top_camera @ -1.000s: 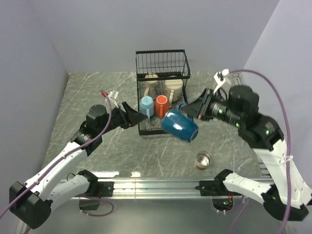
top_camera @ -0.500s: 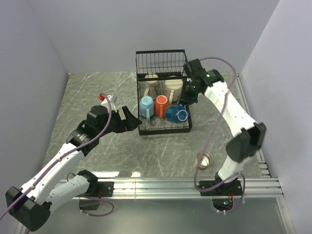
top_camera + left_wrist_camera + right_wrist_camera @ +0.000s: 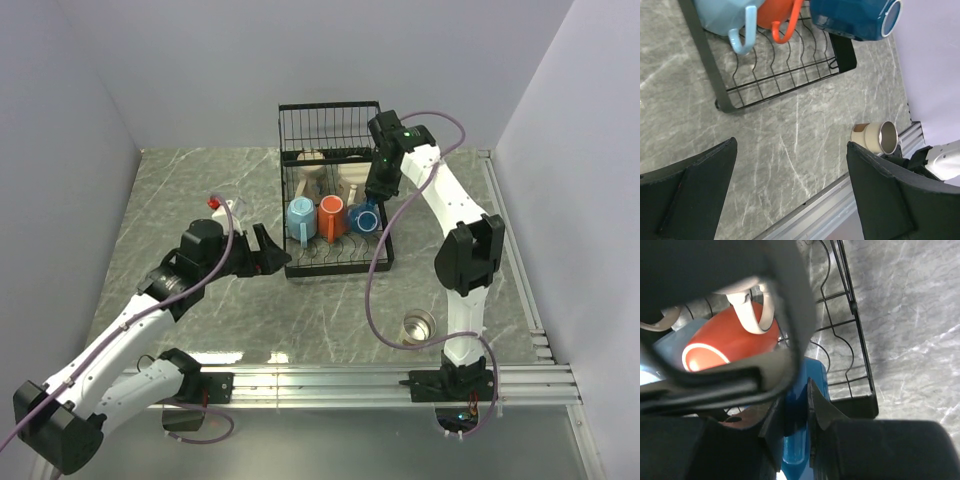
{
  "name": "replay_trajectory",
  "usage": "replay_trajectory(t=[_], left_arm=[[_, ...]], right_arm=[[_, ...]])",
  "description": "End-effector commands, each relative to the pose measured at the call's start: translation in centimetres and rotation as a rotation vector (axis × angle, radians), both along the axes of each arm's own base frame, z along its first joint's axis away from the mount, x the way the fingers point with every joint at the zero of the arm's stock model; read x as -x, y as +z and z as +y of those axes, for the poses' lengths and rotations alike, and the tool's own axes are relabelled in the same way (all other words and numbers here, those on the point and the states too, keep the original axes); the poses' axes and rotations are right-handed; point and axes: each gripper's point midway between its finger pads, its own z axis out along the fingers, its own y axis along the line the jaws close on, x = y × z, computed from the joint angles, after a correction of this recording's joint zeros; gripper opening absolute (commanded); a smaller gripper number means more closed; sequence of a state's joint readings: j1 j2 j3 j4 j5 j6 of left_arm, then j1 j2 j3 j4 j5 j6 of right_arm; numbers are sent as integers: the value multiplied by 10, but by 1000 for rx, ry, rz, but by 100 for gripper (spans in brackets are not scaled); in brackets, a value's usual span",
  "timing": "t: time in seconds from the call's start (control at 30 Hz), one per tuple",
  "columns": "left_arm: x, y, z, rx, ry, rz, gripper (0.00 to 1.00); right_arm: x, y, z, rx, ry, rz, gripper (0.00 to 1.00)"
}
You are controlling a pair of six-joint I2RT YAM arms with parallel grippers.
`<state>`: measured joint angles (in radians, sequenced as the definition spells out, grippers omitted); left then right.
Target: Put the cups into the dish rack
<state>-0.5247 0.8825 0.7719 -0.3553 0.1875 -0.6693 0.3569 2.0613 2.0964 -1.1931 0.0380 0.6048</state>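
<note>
**A:** While the right fingers (image 3: 812, 407) are pinched on that dark blue mug (image 3: 365, 219), which step would you say we're at?

**B:** The placing of it, nearly finished. The fingers are closed down narrow on the mug's handle. The mug is in the low tray of the rack (image 3: 383, 262), which stands at the middle of the counter's (image 3: 180, 200) far edge. It sits at the right end of a row, just beside the orange mug (image 3: 332, 217), with the light blue mug (image 3: 300, 217) beyond that. Whether it already rests on the wires, I cannot tell.

**A:** And the rest?

**B:** Two cream mugs (image 3: 355, 180) are in the taller section behind. Only the steel cup (image 3: 420, 326) is outside, alone near the counter's near edge, toward the right corner.

**A:** The left side?

**B:** The left fingers (image 3: 268, 250) are spread wide with nothing in them, hovering over the counter just beside the rack's near left corner.

**A:** So next?

**B:** I'd judge the right fingers must let go and lift straight out, without nudging the orange mug or snagging the wires. Then the steel cup needs fetching; it lies closer to the right arm's base.
</note>
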Motion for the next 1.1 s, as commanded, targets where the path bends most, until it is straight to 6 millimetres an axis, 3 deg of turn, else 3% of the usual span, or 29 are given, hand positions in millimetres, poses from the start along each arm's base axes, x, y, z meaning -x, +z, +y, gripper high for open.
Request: replay_trajectory(t=[0.0,0.23,0.3,0.33,0.37,0.4,0.57,0.77,0.93,1.07], left_arm=[[-3,6,-9,36,-47,-40,95],[-2,-3,-18,51,-93,-14,95],[-2,-5,-20,49,-106,-8,94],[-3,-4,-21,47,-109,-10,94],[-3,-5,-21,46,-113,-8,94],[-3,-6,-22,45,-116,-7,94],[-2,-18,-26,59,-136,14,94],[-7,-16,-33,71,-153,24,93],[-5,-20,-32,71,-149,37,93],[-1,-25,-30,72,-148,50,93]], right_arm=[[17,-17,-3,-15,-23,86,0],[25,-47,-7,24,-35,190,0],[28,-36,-12,25,-54,149,0],[37,-42,-19,31,-70,161,0],[40,-23,-20,1,-76,103,0],[38,-21,-22,-22,-83,76,0],[56,-32,-24,-26,-63,149,0],[55,-52,-16,-53,-62,195,0],[40,-60,-11,-60,-66,204,0],[30,-78,-7,-61,-91,240,0]])
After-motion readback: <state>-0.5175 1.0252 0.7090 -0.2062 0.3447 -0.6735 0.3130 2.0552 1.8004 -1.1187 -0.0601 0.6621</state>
